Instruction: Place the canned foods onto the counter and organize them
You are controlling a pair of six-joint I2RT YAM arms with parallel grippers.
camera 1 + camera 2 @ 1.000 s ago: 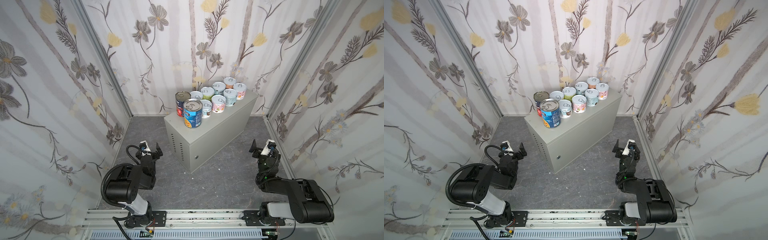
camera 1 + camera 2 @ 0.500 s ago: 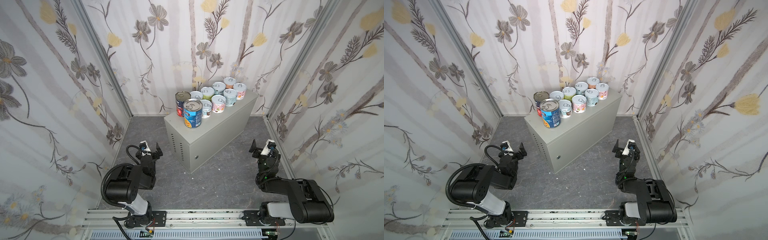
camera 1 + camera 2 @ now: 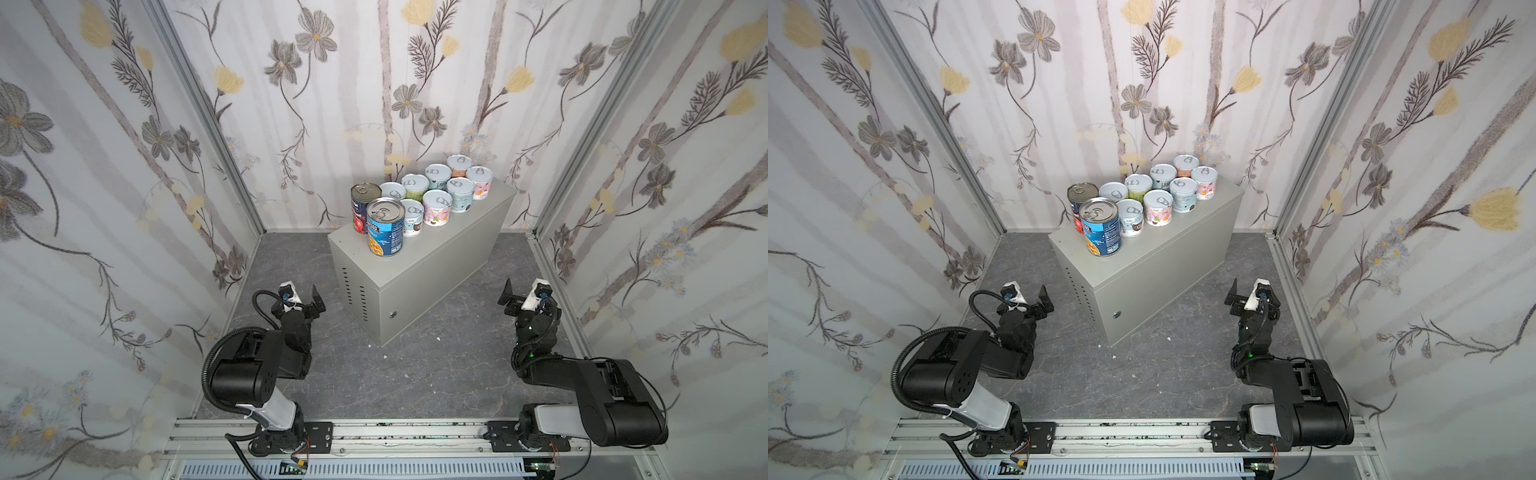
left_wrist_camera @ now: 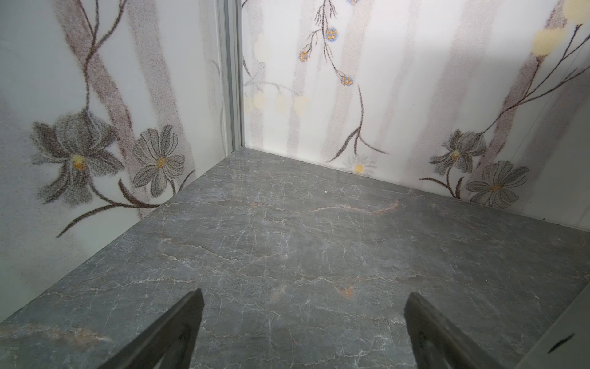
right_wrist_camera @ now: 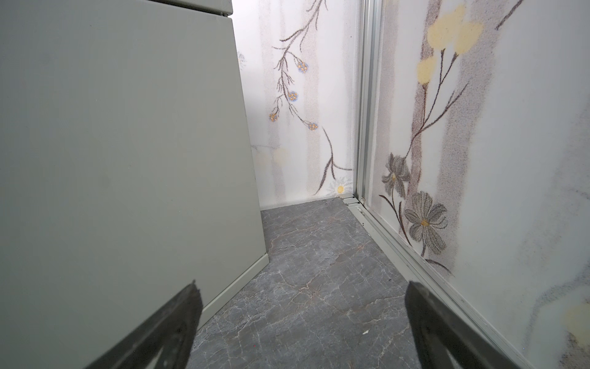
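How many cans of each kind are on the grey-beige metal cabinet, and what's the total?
Short cans with white pull-tab lids and pastel labels: 8
Tall blue can with metal lid: 1
Tall navy-and-red can with metal lid: 1
Total: 10, all upright on the grey-beige metal cabinet

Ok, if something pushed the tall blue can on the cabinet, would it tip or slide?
The blue can stands upright, taller than the short cans, so a high push would likely tip it. Once down, its round body would probably roll.
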